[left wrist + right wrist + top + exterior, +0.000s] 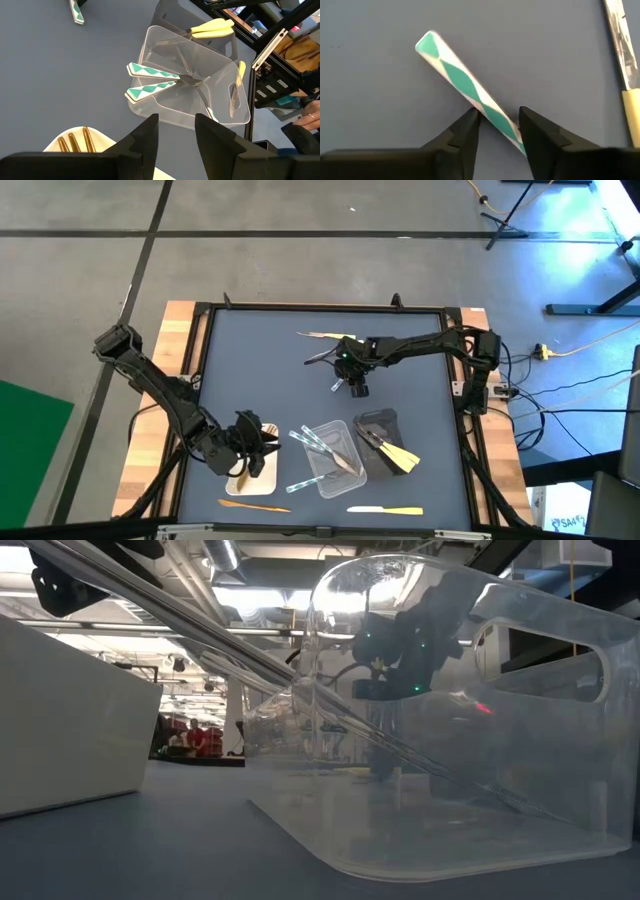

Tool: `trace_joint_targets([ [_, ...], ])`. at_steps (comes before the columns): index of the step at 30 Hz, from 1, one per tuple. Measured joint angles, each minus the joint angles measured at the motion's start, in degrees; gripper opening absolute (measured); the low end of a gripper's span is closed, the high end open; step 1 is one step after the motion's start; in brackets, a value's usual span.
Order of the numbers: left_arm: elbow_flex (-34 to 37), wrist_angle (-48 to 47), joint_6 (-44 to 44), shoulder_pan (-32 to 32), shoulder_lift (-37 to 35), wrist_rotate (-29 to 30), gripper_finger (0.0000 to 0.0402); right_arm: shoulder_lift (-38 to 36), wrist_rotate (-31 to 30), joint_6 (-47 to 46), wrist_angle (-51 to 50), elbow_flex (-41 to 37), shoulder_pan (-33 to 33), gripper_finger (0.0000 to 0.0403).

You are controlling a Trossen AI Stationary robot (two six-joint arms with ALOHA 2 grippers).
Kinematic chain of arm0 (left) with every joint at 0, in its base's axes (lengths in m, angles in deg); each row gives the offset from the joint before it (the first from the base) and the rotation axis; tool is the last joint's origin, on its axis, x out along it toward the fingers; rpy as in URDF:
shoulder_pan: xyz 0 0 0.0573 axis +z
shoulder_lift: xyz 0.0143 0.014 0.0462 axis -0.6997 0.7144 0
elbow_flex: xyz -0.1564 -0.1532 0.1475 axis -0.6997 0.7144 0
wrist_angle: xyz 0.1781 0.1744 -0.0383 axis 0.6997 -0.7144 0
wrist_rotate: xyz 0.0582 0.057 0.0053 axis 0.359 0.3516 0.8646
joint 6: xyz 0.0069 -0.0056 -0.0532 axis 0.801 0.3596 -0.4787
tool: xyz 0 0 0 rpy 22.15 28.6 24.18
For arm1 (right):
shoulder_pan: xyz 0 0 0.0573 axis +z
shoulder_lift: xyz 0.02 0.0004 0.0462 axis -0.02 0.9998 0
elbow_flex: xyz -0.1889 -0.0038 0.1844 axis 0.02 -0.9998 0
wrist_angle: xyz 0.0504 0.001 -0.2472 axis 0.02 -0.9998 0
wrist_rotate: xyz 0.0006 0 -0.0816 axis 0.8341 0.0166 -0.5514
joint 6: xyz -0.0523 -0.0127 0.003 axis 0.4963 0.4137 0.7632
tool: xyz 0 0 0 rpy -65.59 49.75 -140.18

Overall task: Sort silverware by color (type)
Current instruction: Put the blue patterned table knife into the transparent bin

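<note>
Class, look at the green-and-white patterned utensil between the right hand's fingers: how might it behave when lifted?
The utensil looks thin and flat, so probably light and unlikely to roll. Lying flush on the mat, it may slip as the right hand closes.

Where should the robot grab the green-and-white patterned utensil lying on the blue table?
Grip the flat green-and-white patterned utensil across its narrow handle, coming straight down from above. It lies flat and thin on the blue table, and the right gripper already straddles it.
</note>
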State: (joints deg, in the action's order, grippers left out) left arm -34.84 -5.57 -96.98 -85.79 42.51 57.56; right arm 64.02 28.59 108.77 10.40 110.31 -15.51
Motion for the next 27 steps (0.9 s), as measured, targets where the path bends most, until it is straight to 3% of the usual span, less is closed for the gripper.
trace_joint_targets([
  [16,0.00,0.00,0.06,0.00,0.02,1.77,0.0121,0.11,-0.02,0.02,-0.21,-0.13,0.07,0.0049],
  [27,0.02,0.00,0.92,0.00,0.02,2.66,0.0121,0.17,-0.13,0.04,-0.19,-0.13,0.05,0.0017],
])
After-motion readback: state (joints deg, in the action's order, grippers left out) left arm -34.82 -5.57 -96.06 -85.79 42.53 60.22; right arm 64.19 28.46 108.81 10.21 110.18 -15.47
